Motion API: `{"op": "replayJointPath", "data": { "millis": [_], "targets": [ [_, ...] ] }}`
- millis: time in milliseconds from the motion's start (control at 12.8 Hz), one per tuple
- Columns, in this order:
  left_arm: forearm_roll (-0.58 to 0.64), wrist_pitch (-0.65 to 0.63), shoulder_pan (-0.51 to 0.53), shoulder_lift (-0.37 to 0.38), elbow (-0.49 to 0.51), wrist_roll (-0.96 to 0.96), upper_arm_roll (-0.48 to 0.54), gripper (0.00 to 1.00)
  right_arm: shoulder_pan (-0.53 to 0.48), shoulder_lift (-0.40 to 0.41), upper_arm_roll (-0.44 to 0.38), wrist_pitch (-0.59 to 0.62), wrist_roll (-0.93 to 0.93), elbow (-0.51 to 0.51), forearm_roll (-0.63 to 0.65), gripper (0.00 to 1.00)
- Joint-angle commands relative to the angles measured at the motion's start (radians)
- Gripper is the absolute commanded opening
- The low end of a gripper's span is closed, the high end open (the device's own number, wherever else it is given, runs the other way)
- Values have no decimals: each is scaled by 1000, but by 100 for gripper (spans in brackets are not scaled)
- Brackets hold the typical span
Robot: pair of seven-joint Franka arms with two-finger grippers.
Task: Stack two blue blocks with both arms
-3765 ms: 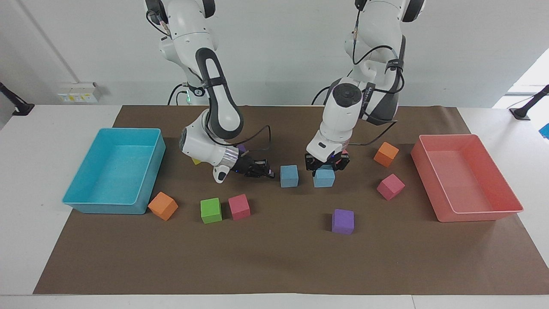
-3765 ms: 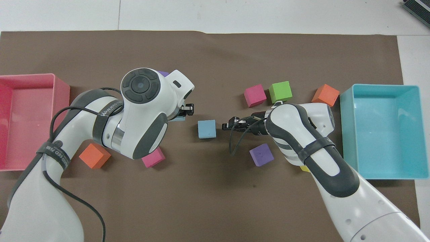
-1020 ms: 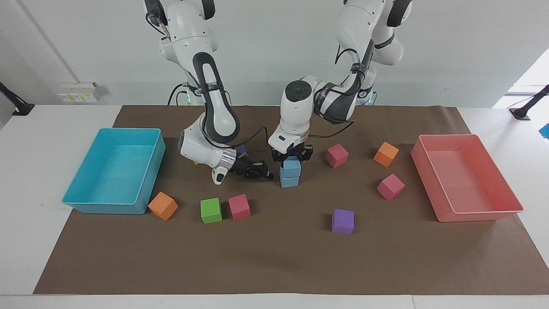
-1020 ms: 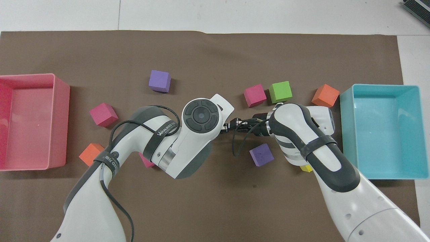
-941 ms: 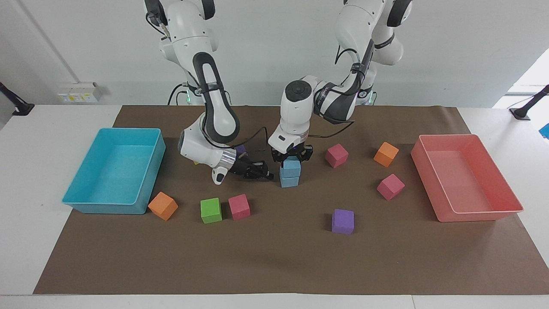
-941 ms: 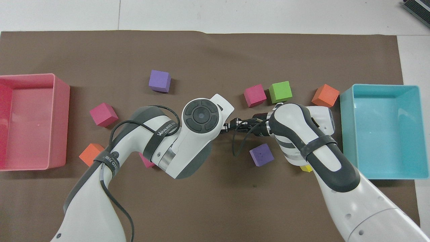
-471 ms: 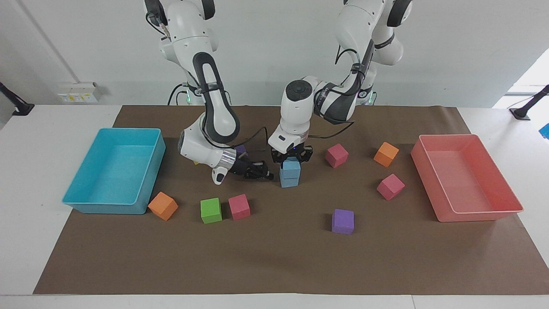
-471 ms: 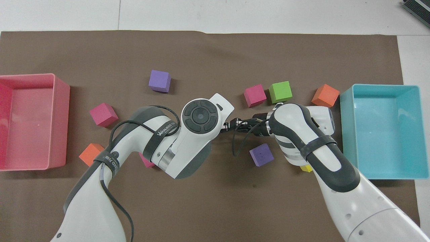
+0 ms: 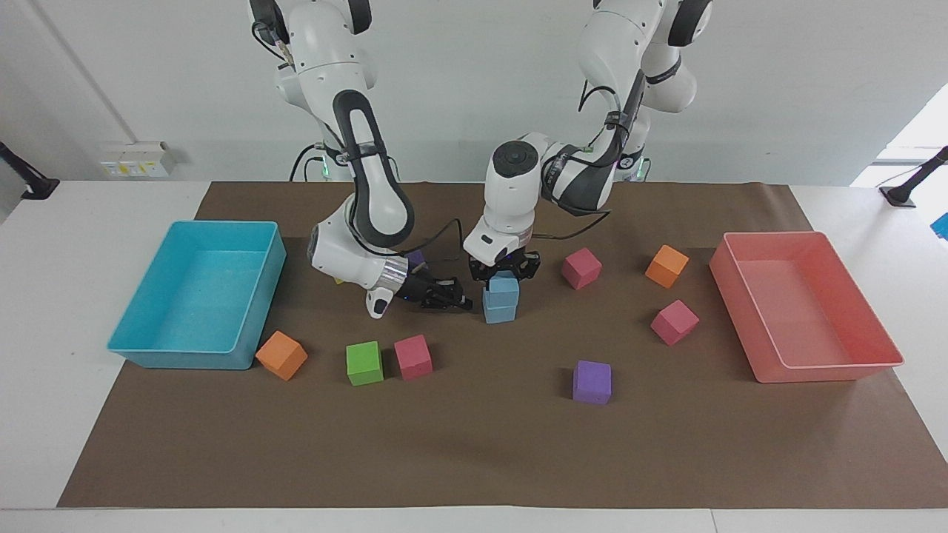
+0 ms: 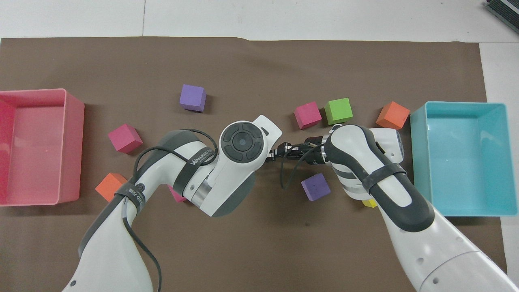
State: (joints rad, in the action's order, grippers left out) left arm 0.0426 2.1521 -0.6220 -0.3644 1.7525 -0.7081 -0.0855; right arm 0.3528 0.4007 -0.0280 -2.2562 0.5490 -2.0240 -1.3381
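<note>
Two sky-blue blocks stand stacked in the middle of the mat. The upper blue block (image 9: pixel 503 287) rests on the lower blue block (image 9: pixel 500 312). My left gripper (image 9: pixel 504 272) comes straight down and is shut on the upper block, one finger on each side. My right gripper (image 9: pixel 461 302) lies low over the mat, shut and holding nothing, its tips just beside the stack toward the right arm's end. In the overhead view the left arm's wrist (image 10: pixel 242 142) hides both blocks, and the right gripper (image 10: pixel 275 153) pokes out beside it.
A turquoise tray (image 9: pixel 148 348) sits at the right arm's end and a pink tray (image 9: pixel 829 370) at the left arm's end. Loose cubes lie around the stack: orange (image 9: pixel 281 355), green (image 9: pixel 364 363), pink (image 9: pixel 412 357), purple (image 9: pixel 592 382), pink (image 9: pixel 675 322), orange (image 9: pixel 666 266), pink (image 9: pixel 581 268).
Since the earliest frames my left arm carried its blue block across and set it on the other blue block. Over the last second almost nothing moved. The right arm stayed put.
</note>
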Motion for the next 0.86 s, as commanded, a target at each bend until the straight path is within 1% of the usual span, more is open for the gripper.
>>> {"op": "replayJointPath", "data": {
  "millis": [0,235,784],
  "targets": [
    [22,23,-16,25,35,-7,13,8,-12,0,8,7,46,-6,-33,0],
    [22,12,-18,25,32,-14,15,12,-12,0,8,6,46,-6,-33,0],
    [22,3,-18,33,28,-21,15,12,-9,0,8,3,46,-6,-33,0]
  ]
}}
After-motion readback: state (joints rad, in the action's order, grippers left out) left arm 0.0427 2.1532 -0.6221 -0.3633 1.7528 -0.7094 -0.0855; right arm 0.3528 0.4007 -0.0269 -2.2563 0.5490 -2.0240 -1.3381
